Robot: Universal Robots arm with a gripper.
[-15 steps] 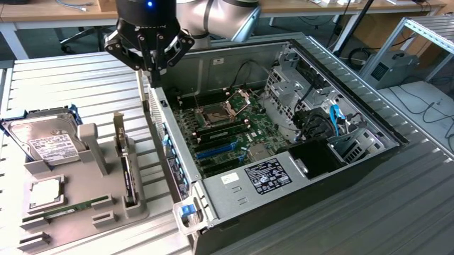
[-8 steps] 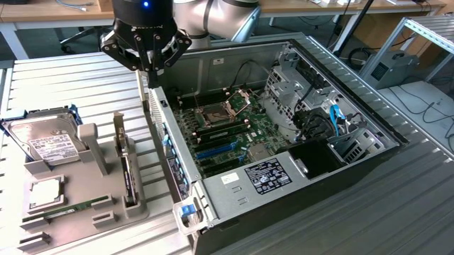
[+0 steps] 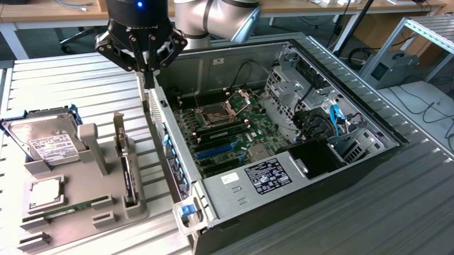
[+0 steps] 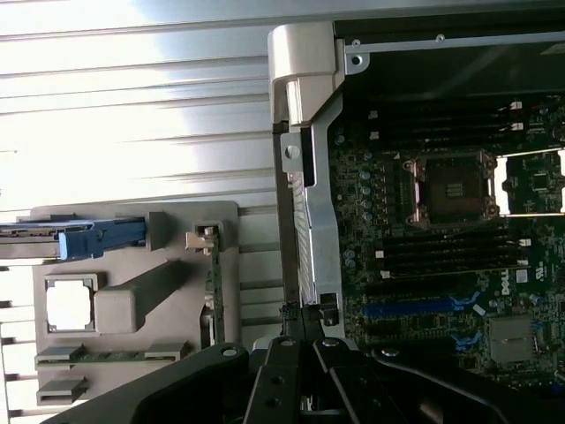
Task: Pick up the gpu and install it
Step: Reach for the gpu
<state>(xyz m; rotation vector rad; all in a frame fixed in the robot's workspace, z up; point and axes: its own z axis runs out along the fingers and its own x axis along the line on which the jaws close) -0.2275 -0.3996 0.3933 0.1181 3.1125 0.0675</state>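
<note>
Ribbed table [image 3: 71, 85] — grey holder [image 3: 82, 215], open computer case [image 3: 298, 212]

open computer case [image 3: 298, 207] on the tabletop [image 3: 71, 85]; at its nine o'clock, a grey holder [image 3: 78, 234] carries a hard drive [image 3: 46, 146] and memory stick [image 3: 74, 207].

The closed gripper [image 4: 305, 327] hangs above the computer case's rear wall [image 4: 311, 221], between the motherboard [image 4: 424, 265] and a grey tray [image 4: 177, 216] where the gpu [image 4: 210, 291] stands on edge.
</note>
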